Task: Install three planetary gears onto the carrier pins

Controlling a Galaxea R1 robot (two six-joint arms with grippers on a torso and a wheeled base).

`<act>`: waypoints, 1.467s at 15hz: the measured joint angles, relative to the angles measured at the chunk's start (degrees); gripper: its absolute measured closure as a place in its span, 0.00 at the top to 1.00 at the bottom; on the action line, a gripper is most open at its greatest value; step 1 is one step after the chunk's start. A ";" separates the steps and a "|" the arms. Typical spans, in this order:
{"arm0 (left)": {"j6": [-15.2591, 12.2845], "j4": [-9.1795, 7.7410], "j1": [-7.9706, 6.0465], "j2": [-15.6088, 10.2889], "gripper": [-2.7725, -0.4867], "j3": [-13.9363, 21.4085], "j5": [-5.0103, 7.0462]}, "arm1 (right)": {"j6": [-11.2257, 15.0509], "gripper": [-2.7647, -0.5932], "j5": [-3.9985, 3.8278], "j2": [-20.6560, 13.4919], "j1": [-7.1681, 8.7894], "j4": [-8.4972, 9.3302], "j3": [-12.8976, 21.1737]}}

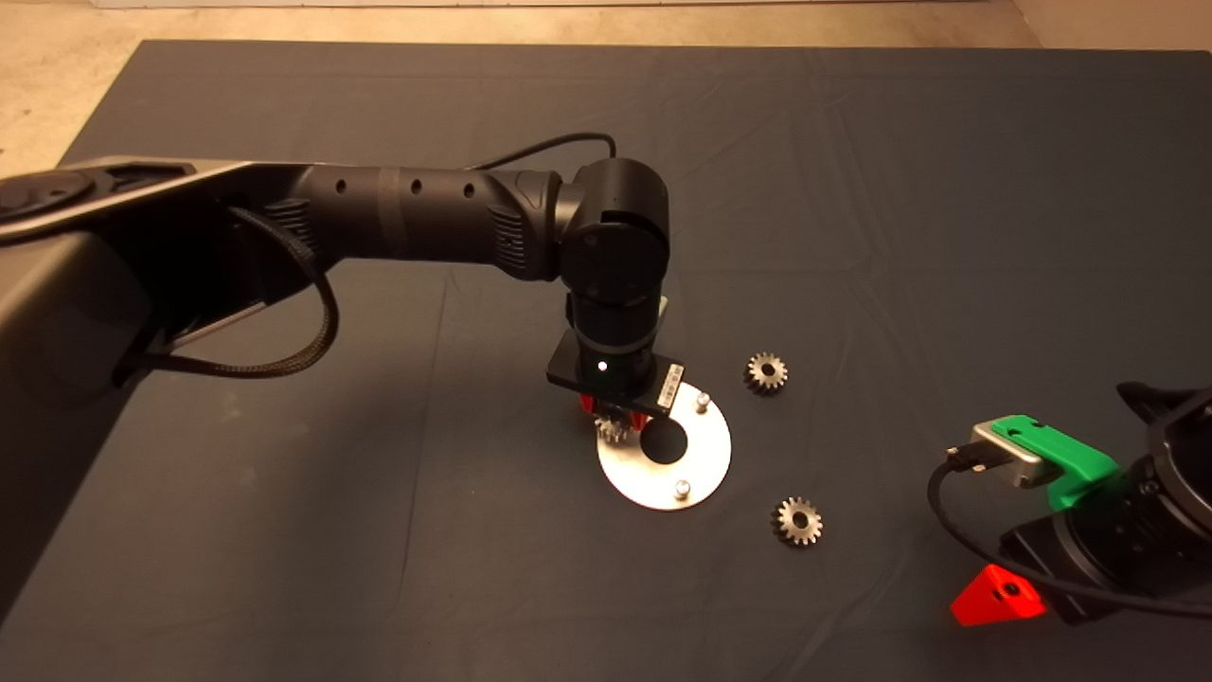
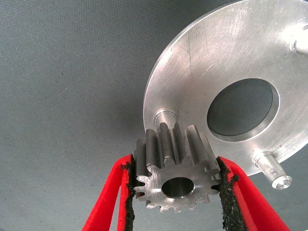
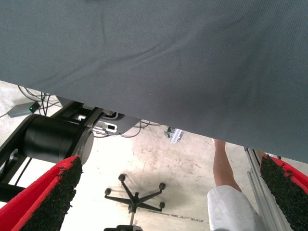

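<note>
A flat round silver disc [image 1: 705, 466] with a large central hole lies mid-mat; two carrier pins [image 1: 703, 402] [image 1: 681, 489] show on it in the head view. My left gripper [image 2: 175, 185] is shut on a planetary gear [image 2: 175, 171], which hangs tilted just above the third pin [image 2: 163, 117] at the disc's rim [image 2: 192, 62]. In the head view that gear [image 1: 611, 432] peeks out under the wrist. Two more gears lie loose on the mat: one beyond the disc [image 1: 766, 372], one nearer [image 1: 796, 521]. My right gripper [image 3: 168, 192] waits open at the lower right.
The left arm [image 1: 426, 223] reaches in across the mat from the left. The right arm's green and black wrist [image 1: 1060, 469] sits at the lower right edge. In the right wrist view a person's leg [image 3: 226, 168] and a chair base [image 3: 137, 195] show beyond the mat.
</note>
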 joint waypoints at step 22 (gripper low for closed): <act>-0.05 -0.11 -0.20 0.63 0.19 -0.55 0.21 | 0.00 0.99 -0.01 0.15 0.00 0.00 0.00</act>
